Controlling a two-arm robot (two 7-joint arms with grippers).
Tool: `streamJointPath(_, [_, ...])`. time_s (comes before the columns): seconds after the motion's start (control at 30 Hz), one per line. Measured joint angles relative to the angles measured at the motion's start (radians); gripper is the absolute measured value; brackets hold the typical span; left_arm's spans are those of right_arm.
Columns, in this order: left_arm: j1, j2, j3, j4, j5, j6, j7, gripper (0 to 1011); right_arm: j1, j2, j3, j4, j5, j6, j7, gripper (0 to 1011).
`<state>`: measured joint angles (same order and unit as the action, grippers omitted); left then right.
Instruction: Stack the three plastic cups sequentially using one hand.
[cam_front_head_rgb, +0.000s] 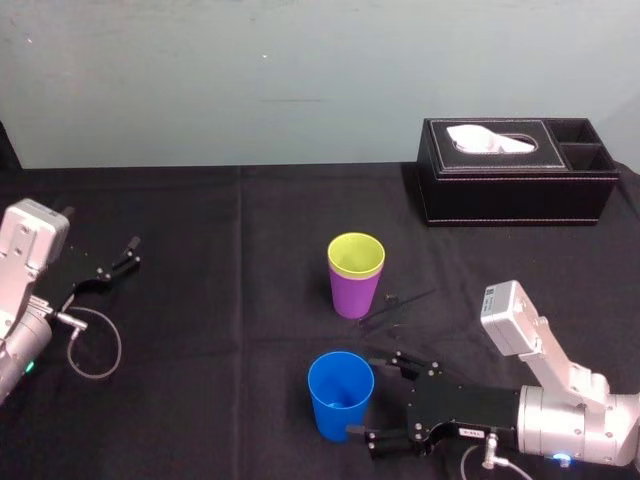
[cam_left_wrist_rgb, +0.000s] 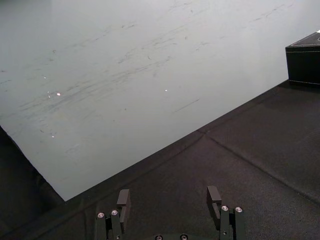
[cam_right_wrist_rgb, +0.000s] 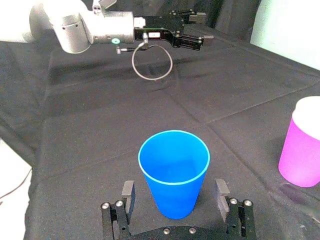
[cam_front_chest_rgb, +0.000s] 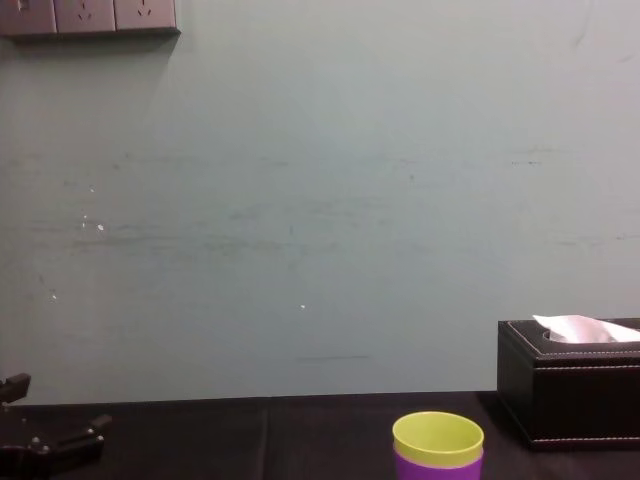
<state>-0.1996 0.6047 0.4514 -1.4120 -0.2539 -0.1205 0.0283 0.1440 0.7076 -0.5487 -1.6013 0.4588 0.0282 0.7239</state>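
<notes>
Our right gripper (cam_front_head_rgb: 378, 398), fingers spread, flanks the smooth blue cup (cam_front_head_rgb: 340, 395); yellow-green cup (cam_front_head_rgb: 356, 253) nests in purple cup (cam_front_head_rgb: 355, 297); left gripper (cam_front_head_rgb: 128, 254) idles far left, spread.

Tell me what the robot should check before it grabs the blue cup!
1. Blue cup stands upright, open end up: ok.
2. Right gripper is open, with one finger on each side of the blue cup: ok.
3. Blue cup is gripped: not ok; a gap shows on both sides.
4. Yellow-green cup sits nested in the purple cup, both upright: ok.
5. Left gripper is open and parked at the table's left, away from the cups: ok.
6. Yellow-green cup is pushed fully down: cannot tell.
</notes>
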Motion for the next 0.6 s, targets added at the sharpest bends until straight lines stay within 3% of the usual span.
streamJointPath(0.6, [0.000,0.000,0.000,0.000,0.000,0.000,0.000,1000,0.029,-0.025,-0.030,0.011,-0.011,0.005,-0.005,1002])
